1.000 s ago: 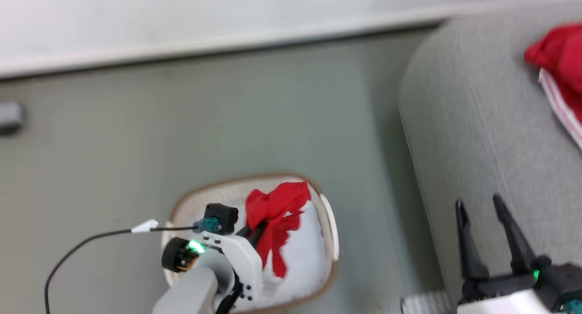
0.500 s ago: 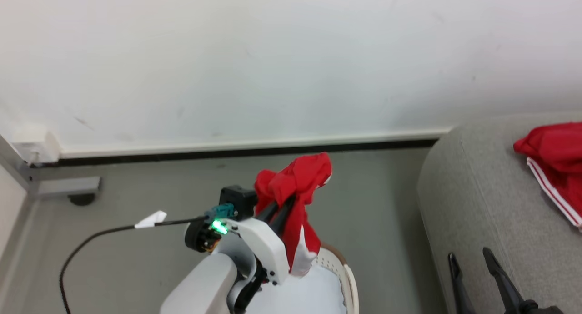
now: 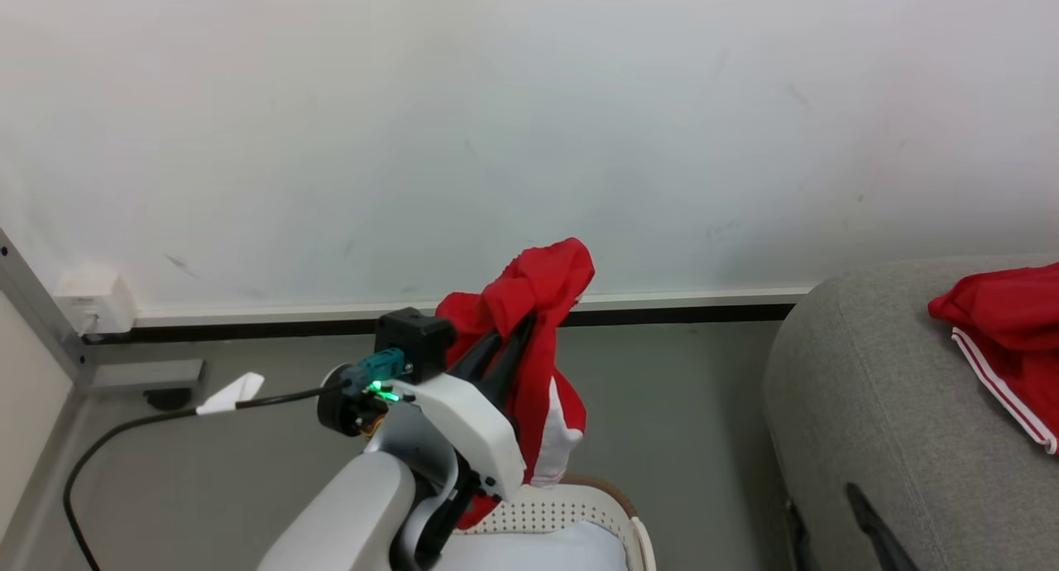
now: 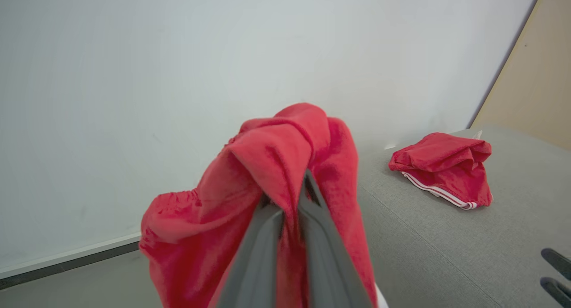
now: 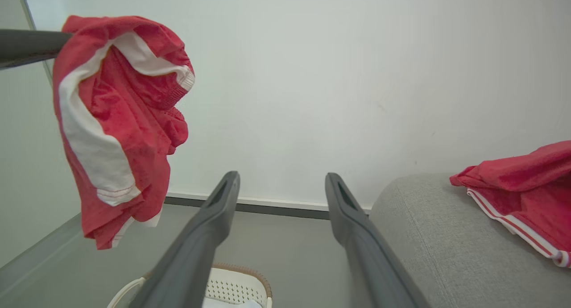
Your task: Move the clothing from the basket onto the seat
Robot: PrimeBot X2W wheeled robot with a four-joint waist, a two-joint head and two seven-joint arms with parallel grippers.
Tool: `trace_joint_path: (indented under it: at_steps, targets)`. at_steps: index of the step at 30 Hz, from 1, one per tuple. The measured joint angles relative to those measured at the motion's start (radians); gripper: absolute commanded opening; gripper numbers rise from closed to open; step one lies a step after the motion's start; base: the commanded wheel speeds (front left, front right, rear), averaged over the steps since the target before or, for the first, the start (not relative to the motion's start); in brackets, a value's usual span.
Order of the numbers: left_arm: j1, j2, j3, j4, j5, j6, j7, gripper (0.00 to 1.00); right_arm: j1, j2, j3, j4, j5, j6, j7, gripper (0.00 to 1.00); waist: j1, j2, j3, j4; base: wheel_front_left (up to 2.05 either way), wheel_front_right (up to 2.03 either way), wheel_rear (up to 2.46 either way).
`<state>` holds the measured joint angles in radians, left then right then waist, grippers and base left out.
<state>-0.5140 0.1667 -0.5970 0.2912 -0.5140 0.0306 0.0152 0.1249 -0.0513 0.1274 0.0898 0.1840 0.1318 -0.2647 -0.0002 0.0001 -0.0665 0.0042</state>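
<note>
Head view: the left gripper (image 3: 521,329), jaws nearly closed, pinches a red garment (image 3: 546,285) with white trim and holds it aloft against a pale wall (image 3: 529,124). The cloth drapes over the fingertips and hides them. Below the gripper, the basket (image 3: 616,509) is cut off by the frame's bottom edge, so little of its contents can be made out beyond a pale pad (image 3: 571,550). To the gripper's right stands the sofa (image 3: 860,405), where a second red garment (image 3: 997,327) lies, partly cropped. The right gripper (image 5: 281,179), fingers spread wide and holding nothing, hangs low by the sofa's front, its fingers cut off at the head view's bottom edge.
</note>
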Motion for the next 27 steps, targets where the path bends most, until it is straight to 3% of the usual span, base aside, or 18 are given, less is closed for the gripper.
trace_joint_path:
  at_steps: [14,27]
  targets:
    - [0.023,-0.014,-0.032,-0.128,0.004,0.050,0.040,0.00,-0.110,-0.055,0.350,-0.008,-0.074,0.000,0.000,1.00,0.0001,0.0000,0.007,-0.017,0.00,0.00,0.00]
    - [0.009,-0.073,-0.110,-0.131,0.011,0.045,0.057,0.00,-0.384,-0.004,0.392,0.233,-0.127,0.000,0.000,1.00,0.0002,0.0000,0.014,0.011,0.00,0.00,0.00]
